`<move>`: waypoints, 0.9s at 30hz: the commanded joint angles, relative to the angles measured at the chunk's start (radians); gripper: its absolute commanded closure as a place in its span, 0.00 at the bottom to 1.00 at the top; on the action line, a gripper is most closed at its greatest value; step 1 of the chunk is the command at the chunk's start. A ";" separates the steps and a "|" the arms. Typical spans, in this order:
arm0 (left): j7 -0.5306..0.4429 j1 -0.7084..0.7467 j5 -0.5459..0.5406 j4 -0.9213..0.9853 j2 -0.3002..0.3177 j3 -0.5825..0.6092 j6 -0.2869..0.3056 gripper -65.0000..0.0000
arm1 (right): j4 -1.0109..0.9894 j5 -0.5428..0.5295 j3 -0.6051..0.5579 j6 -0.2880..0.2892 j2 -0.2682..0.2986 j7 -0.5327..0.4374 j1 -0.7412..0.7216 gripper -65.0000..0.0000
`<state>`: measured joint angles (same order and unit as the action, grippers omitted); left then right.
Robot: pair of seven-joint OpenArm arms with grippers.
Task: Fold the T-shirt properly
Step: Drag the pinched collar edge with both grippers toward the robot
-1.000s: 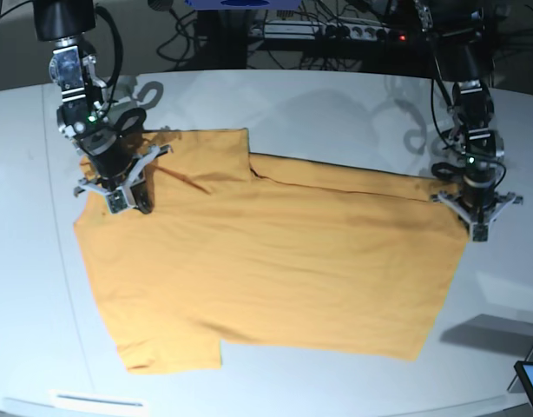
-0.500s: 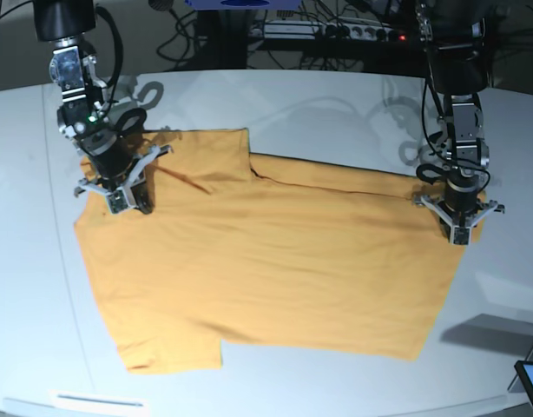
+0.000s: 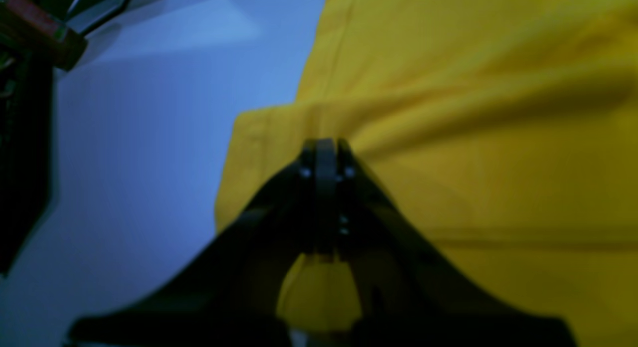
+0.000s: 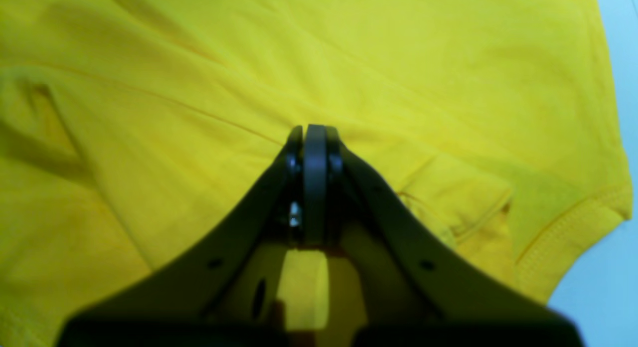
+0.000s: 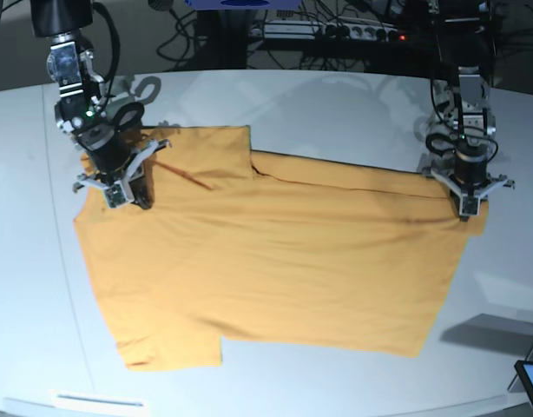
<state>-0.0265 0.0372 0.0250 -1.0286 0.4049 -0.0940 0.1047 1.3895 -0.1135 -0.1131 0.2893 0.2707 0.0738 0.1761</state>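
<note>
Left wrist: left claw (image 3: 324, 147) shut, pressing on top of the T-shirt (image 3: 473, 137) near its edge; keep it shut.

Right wrist: right claw (image 4: 314, 132) clamped on cloth.

Base: shirt flat on tabletop (image 5: 292, 104); smooth it with the left claw.

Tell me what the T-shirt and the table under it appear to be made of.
T-shirt: soft knit cloth, probably cotton jersey, matte orange-yellow; it wrinkles and drapes, and the right wrist view shows a stitched hem.
Table: smooth, hard, pale grey surface, perhaps laminate or painted board; it has a faint sheen and casts soft shadows. The exact material cannot be told.
</note>
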 commanded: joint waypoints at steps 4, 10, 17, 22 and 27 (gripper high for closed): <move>0.224 0.063 0.023 0.018 -0.001 0.001 0.033 1.00 | -0.011 0.036 0.002 0.003 0.016 0.123 0.026 1.00; 0.225 0.152 0.019 -0.097 -0.005 0.000 0.030 1.00 | -0.011 0.036 0.010 0.003 0.016 0.123 0.058 1.00; 0.225 0.244 0.029 -0.229 -0.082 -0.165 0.030 1.00 | 0.035 0.036 0.085 0.006 0.017 0.123 0.095 1.00; 0.261 0.267 0.029 -0.322 -0.077 -0.183 0.030 1.00 | 0.035 0.036 0.077 0.006 0.029 0.123 0.095 1.00; 0.403 0.244 0.026 -0.487 -0.074 -0.217 0.033 1.00 | 0.035 0.036 0.077 0.006 0.028 0.123 0.093 1.00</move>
<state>0.4103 0.2867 0.0490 -1.4891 0.3141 -0.3012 0.1547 1.4372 -0.1276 -0.0402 0.3199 0.2840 0.0715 0.2527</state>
